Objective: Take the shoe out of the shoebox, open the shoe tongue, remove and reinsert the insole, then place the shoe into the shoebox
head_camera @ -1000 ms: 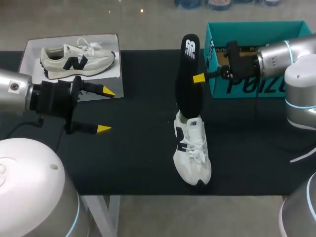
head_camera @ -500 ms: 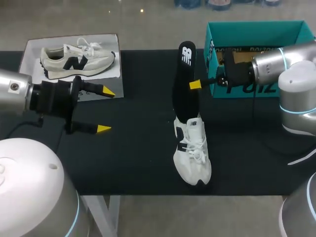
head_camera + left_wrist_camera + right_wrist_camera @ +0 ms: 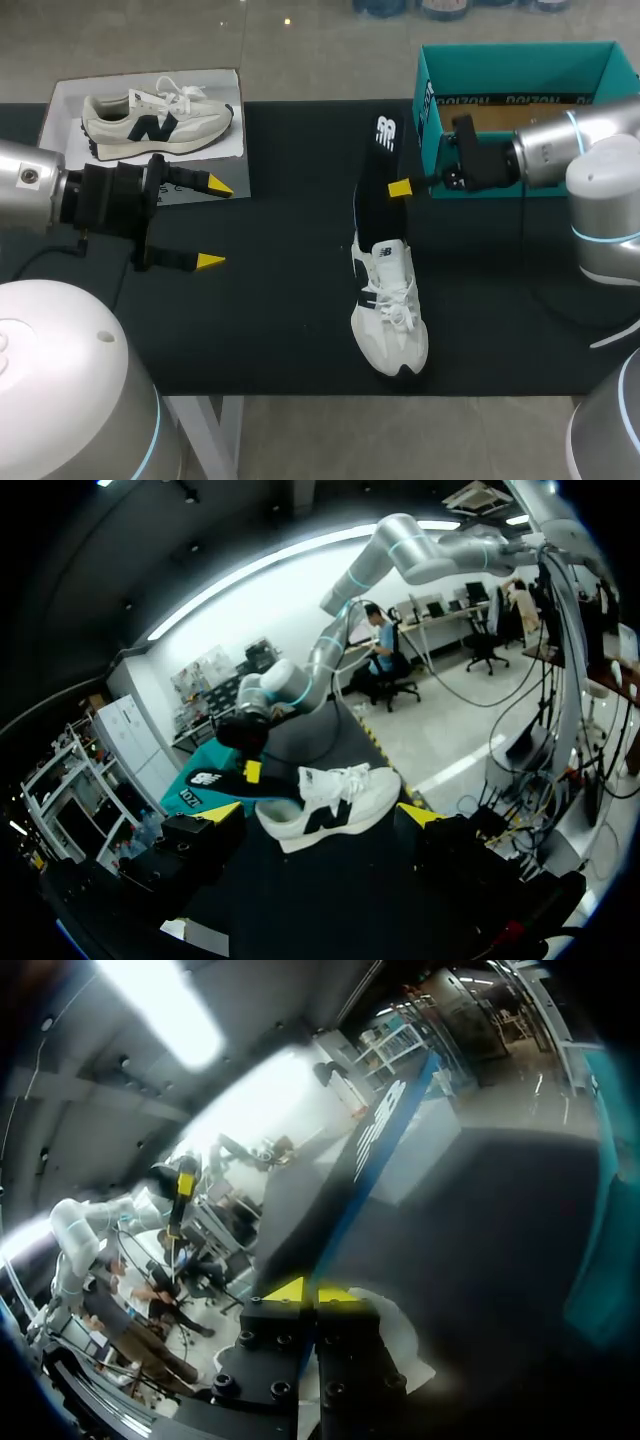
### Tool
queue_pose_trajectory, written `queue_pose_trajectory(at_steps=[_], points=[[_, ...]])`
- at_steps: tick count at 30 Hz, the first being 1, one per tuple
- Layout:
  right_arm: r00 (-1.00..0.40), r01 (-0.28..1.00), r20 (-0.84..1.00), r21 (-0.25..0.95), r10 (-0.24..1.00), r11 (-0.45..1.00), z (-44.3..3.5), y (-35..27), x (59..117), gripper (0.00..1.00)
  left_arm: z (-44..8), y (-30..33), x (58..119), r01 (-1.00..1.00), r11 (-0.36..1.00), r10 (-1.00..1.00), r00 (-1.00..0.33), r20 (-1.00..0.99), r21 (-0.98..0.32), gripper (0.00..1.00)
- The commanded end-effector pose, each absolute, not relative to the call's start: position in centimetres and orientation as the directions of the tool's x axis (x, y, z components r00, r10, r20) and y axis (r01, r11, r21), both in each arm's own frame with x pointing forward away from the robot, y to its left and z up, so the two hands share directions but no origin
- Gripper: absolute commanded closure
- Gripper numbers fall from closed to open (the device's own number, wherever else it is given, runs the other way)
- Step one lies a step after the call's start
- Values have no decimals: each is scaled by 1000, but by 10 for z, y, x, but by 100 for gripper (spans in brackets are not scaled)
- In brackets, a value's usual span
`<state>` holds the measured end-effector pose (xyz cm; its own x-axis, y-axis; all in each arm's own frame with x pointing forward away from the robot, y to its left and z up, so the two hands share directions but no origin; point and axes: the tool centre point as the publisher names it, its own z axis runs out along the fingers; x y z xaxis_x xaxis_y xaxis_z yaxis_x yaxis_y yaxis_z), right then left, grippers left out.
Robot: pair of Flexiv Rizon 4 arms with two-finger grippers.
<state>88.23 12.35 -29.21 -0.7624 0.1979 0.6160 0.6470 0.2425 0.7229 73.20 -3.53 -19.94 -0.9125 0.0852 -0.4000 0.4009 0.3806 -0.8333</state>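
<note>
Right fingers are pinching the black insole across its middle, its lower end meeting the heel opening of the white shoe, which is lying on the surface, apart from the teal shoebox. Left fingers are hanging spread wide, holding nothing. The insole is looking thin, light and floppy, so gripping nearer its heel end would probably steer it better. The light shoe may slide unless braced at the collar.

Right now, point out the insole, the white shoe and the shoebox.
insole (image 3: 372,190): head view, middle of its black length.
white shoe (image 3: 393,305): head view, on the laces.
shoebox (image 3: 520,68): head view, inner far wall.
</note>
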Motion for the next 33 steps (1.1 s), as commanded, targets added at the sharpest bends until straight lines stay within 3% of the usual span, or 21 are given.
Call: queue_pose_trajectory(at_steps=[1,17,33], points=[[-759,651,614,717,218,249,-293,122,878,100,-199,-35,732,400,383,87,-913,-399,-832,0],[-771,631,568,739,288,235,-278,125,898,100,-199,-35,732,400,383,87,-913,-399,-832,0],[-744,654,553,715,374,245,-293,118,890,100,-199,-35,732,400,383,87,-913,-399,-832,0]])
